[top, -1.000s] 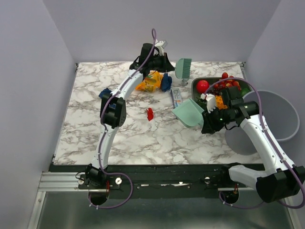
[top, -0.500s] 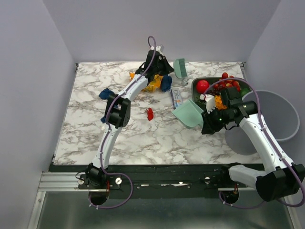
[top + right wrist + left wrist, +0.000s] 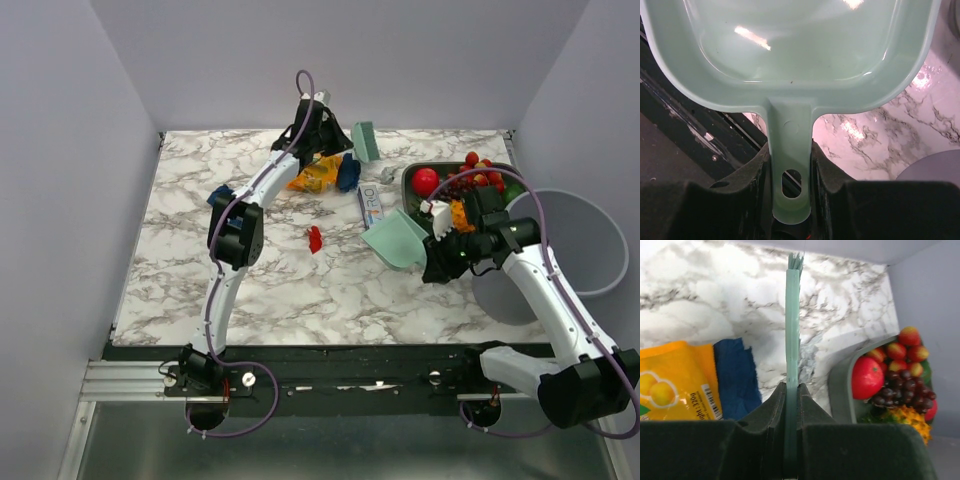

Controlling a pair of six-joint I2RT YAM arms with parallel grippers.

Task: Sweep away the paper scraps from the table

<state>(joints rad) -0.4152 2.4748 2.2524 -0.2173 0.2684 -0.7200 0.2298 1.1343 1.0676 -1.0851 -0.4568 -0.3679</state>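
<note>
A: The left jaws are clamped flat on the handle of the brush [image 3: 792, 340], bristles pointing away, up by the middle of the far edge of the counter [image 3: 300, 290]. The right jaws are clenched on the handle of the dustpan [image 3: 790, 45], which sits near the right edge with its mouth toward the middle

B: And the paper scraps [image 3: 314, 238]?

A: The red scrap lies alone mid-counter, well apart from both tools. A blue scrap [image 3: 735, 372] sits just beside the snack bag [image 3: 675, 385] near the far edge, close by the brush. Another blue bit [image 3: 218, 194] shows toward the left edge, partly behind the left arm

B: So what worries you?

A: The brush is near the bag and the fruit tray [image 3: 840, 385]. A wide stroke could drag the bag along with the blue scrap, or knock the small packet [image 3: 369, 205] lying between brush and dustpan. I cannot tell whether the dustpan's lip touches the counter. If it is lifted, scraps would likely slide under it. And that thin handle might twist in the left jaws if the bristles press hard
</note>
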